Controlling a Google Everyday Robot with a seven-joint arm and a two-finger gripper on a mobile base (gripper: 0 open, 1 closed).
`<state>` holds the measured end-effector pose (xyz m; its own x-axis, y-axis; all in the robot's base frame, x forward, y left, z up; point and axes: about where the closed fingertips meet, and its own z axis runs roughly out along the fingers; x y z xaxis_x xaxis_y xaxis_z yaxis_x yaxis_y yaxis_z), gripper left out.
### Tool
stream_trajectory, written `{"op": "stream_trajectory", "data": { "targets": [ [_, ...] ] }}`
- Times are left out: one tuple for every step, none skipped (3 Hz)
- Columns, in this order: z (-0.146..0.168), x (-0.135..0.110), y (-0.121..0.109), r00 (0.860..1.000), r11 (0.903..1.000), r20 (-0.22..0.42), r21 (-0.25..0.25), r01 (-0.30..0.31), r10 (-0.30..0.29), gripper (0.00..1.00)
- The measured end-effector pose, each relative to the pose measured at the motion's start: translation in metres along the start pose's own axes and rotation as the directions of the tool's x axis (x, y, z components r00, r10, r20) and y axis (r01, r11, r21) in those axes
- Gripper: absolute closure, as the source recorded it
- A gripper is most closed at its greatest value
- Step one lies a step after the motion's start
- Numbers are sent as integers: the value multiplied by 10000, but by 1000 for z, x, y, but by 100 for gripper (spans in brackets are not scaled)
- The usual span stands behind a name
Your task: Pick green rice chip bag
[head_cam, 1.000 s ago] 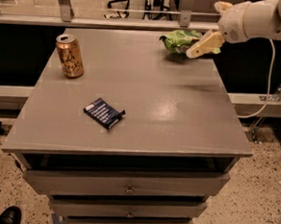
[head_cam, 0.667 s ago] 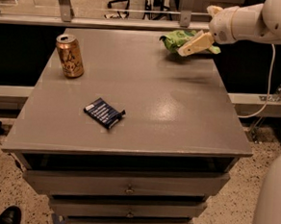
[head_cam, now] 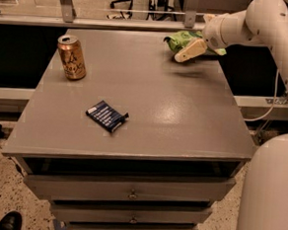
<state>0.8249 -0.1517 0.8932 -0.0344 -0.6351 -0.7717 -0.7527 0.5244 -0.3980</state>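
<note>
— Where the flat grey tabletop (head_cam: 183,119) reaches its far right corner, what lies there?

— A crumpled light-green foil rice chip bag (head_cam: 178,39) with pale patches. It rests on the surface close to the back edge.

— And the cream-coloured robot hand (head_cam: 190,49)?

— It is at the bag's front right side, reaching in from the right on a thick white arm (head_cam: 249,23) and tilted down toward the tabletop. From this view it overlaps the bag, and it casts a shadow on the surface just in front.

— Has it got hold of the bag?

— Not yet. The hand is against or over the bag, but it is wide open and does not grip anything.

— What else is on top?

— An upright gold metal drink can (head_cam: 72,57) stands near the far left corner, well apart from the bag. A small flat dark-blue packet (head_cam: 107,116) lies left of centre, nearer the front edge, turned at an angle.

— And below?

— Grey drawers (head_cam: 131,191) with small pulls sit under the tabletop, and a black shoe (head_cam: 9,222) is on the speckled floor at the lower left.
</note>
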Motion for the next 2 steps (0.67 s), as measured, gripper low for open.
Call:
{"op": "stream_trajectory", "data": {
  "targets": [
    [13, 13, 1, 9991, 10000, -433, -5, -23, 23, 14],
    [19, 20, 1, 9987, 9999, -487, 19, -144, 145, 38]
  ]
}}
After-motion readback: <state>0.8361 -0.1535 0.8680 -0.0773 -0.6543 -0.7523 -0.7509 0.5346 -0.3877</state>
